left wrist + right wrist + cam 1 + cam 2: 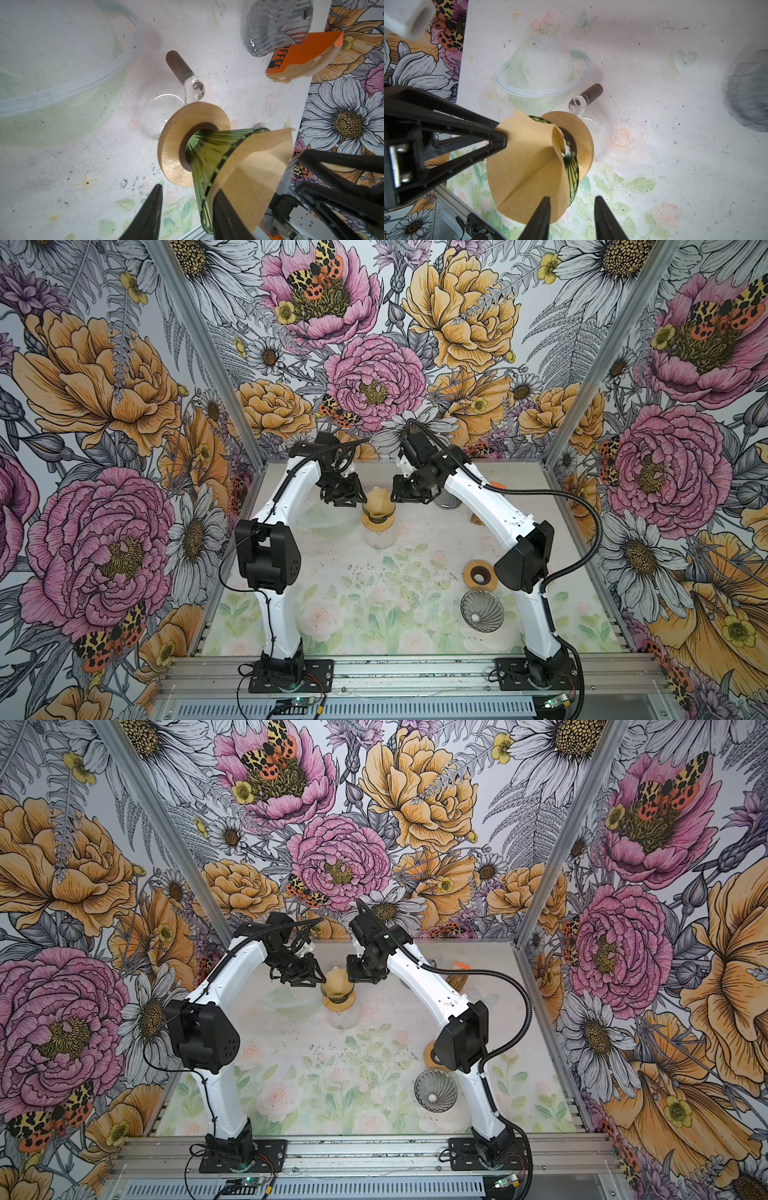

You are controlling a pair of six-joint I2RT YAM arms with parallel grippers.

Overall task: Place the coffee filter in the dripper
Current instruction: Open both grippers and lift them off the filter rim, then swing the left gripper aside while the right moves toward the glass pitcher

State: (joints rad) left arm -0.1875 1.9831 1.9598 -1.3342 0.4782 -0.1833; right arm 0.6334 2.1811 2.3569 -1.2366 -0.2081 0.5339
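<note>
Currently we note the left gripper (188,191) with jaws parted, one finger (226,220) against the coffee filter (529,166), its mate clear of the glass; the right gripper (573,197) is likewise unclenched astride the rim, clamping nothing. Between them the brown filter sits opened in the green glass dripper (207,149), its edge standing above the rim. We record the dripper seated in a wooden collar (176,145) on the glass carafe (158,116).

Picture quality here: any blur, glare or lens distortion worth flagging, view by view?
Both top views: sharp, evenly lit, cage posts splayed by the wide lens, clear carafe almost lost against the pale mat. Left wrist view: glare spots on the grey glass dripper. Right wrist view: filter crisp, white part at the frame's edge out of focus.
</note>
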